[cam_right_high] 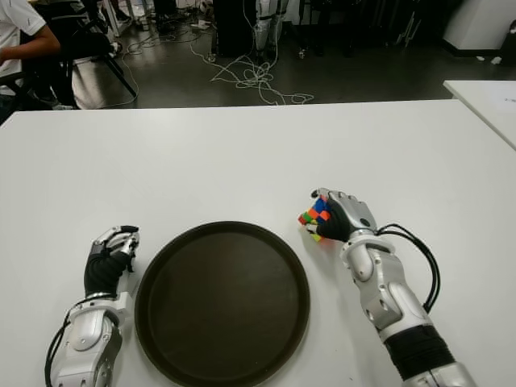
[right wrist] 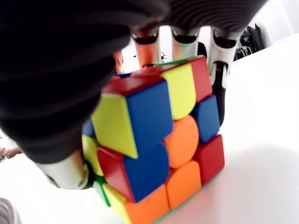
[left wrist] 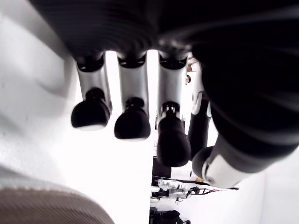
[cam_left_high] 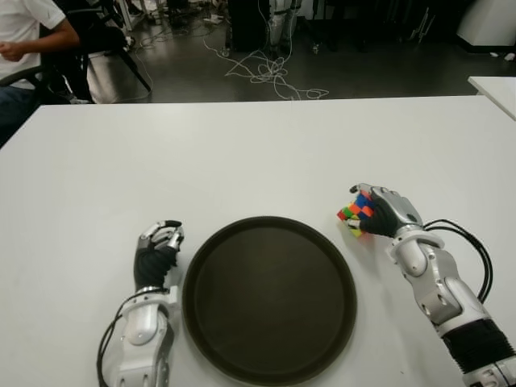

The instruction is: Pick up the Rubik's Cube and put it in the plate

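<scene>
Two robot hands show in the left eye view over a white table: the left hand sits just beside the left rim of a round dark plate, and the right hand sits just beyond the plate's right rim. The right hand is wrapped around the Rubik's Cube, which shows at the palm side of the hand, close to the plate edge but outside it. A black cable loops off the right forearm. Past the far table edge, loose white cables lie on the dark floor, and a seated person shows at the far left corner. The right eye view gives the same layout. In the left wrist view, the left hand's fingers are curled loosely downward with nothing between them and the white table surface behind. In the right wrist view, the cube fills the frame, its lower edge at the table surface, with fingers pressed along its far side and the thumb against its near side; the grasp is closed on the cube.
</scene>
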`<state>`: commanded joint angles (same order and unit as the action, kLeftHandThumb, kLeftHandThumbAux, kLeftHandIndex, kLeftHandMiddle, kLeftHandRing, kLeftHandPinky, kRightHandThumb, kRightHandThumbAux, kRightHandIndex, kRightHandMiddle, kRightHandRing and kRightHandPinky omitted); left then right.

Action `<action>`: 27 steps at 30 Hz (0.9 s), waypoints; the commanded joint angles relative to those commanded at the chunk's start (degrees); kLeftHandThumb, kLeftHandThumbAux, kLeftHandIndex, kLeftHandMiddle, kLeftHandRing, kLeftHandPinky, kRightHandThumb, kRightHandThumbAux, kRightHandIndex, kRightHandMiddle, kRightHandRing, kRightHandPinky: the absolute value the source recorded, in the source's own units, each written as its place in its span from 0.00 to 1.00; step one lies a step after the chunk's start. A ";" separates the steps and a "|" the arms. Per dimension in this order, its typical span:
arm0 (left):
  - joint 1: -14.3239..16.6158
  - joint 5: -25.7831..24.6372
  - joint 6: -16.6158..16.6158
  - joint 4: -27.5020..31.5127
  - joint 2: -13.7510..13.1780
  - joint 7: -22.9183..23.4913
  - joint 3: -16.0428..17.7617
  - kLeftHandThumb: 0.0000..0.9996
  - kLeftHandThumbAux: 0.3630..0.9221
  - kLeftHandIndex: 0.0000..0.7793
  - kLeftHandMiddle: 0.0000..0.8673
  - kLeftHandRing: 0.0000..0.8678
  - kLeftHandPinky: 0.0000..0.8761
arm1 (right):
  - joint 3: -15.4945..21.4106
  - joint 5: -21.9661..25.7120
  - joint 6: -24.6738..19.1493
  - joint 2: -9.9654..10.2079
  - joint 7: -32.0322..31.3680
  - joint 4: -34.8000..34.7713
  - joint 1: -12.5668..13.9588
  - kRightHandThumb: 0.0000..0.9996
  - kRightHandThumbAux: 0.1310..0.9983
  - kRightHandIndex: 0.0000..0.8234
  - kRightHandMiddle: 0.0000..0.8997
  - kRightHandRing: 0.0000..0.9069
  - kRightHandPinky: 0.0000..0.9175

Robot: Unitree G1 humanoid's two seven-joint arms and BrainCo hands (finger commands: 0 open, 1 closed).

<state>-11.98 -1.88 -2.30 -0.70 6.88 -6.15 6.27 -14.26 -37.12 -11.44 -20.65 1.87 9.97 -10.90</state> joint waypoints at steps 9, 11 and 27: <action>0.08 0.22 0.58 0.22 -0.12 -0.19 0.02 0.71 0.61 0.57 0.90 0.94 0.93 | 1.69 0.53 -0.25 1.63 2.70 -1.01 0.54 0.68 0.69 0.53 0.81 0.83 0.82; 0.22 0.11 0.51 -0.04 -0.26 -0.01 0.13 0.71 0.61 0.57 0.90 0.94 0.93 | 2.75 1.37 -0.34 2.28 3.22 -1.78 0.83 0.68 0.69 0.53 0.82 0.84 0.83; 0.86 -0.27 0.25 -1.49 -0.71 1.29 0.82 0.71 0.61 0.57 0.90 0.94 0.93 | 12.34 11.31 2.47 8.91 8.77 -14.66 4.09 0.69 0.69 0.53 0.92 0.92 0.91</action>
<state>-11.11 -2.15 -2.05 -2.19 6.17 -4.86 7.09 -1.92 -25.81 -8.96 -11.73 10.64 -4.69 -6.82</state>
